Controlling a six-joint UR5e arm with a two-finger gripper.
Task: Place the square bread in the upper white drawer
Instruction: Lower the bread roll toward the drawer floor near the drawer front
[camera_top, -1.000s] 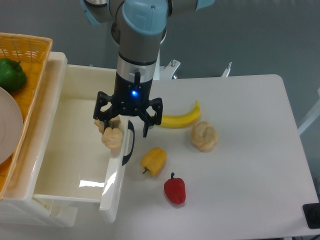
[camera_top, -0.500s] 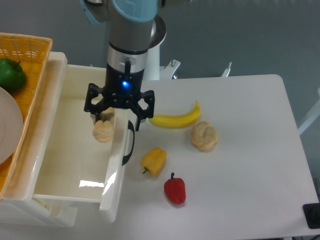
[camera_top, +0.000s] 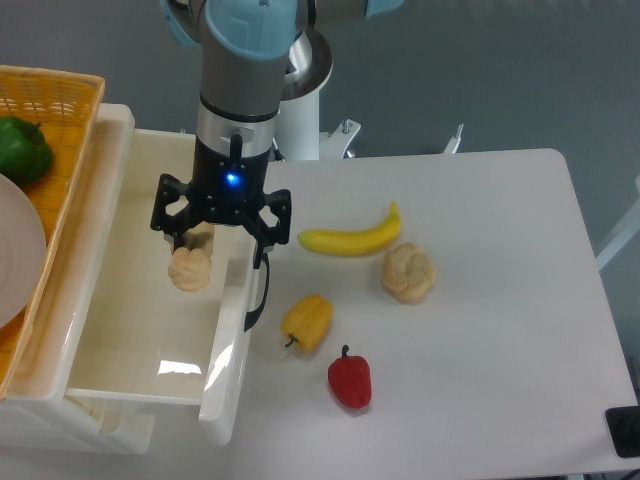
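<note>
The square bread (camera_top: 189, 267), pale tan and lumpy, hangs from the left finger of my gripper (camera_top: 194, 250), which is open. It is held over the inside of the upper white drawer (camera_top: 130, 330), near the drawer's right side. The drawer is pulled open, and its white front panel with the dark curved handle (camera_top: 259, 290) lies just right of the bread. The black gripper body and the arm above hide the top of the bread.
An orange woven basket (camera_top: 60, 95) at the left holds a green pepper (camera_top: 22, 148) and a white plate (camera_top: 15, 250). On the table lie a banana (camera_top: 350, 238), a round bun (camera_top: 408, 272), a yellow pepper (camera_top: 308, 322) and a red pepper (camera_top: 350, 380). A lower drawer (camera_top: 100, 420) shows beneath.
The gripper has carried the bread leftward, from above the drawer's front panel to over the drawer's inside. Everything on the table stayed put.
</note>
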